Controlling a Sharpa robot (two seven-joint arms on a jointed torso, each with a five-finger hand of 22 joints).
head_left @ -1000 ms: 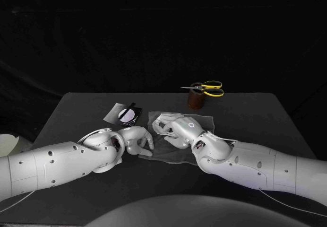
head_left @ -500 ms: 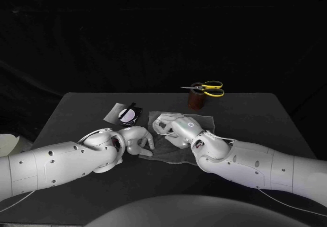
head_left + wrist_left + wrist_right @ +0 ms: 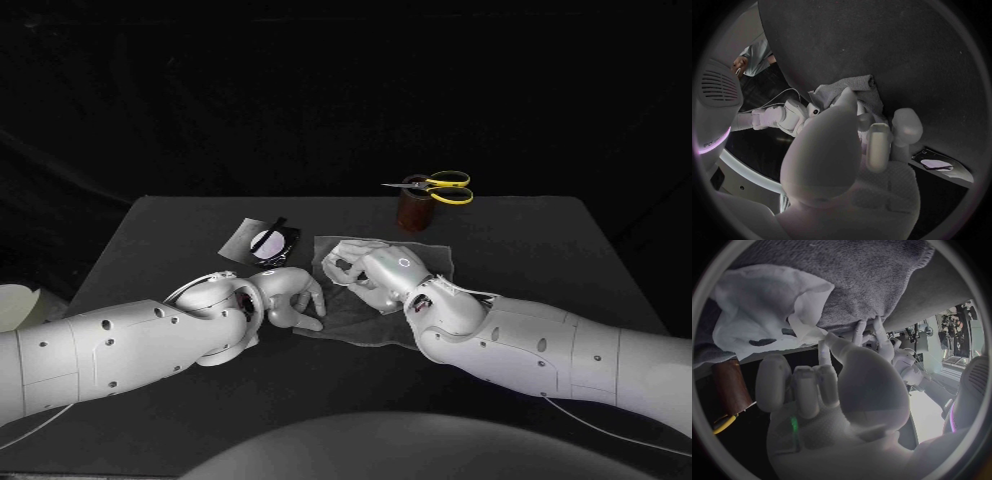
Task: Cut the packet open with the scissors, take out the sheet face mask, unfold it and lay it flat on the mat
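head view, scissors on cup, packet beside mat, right hand pinching mask

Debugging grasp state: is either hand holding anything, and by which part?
Right hand pinches the mask by its edge. Left hand touches the mat; hold unclear.

right hand edged slightly leftward, closer over sheet mask

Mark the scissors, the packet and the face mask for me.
scissors (image 3: pixel 433 187), head view, near the pivot.
packet (image 3: pixel 264 240), head view, pale oval on its front.
face mask (image 3: pixel 761 310), right wrist view, crumpled white sheet.
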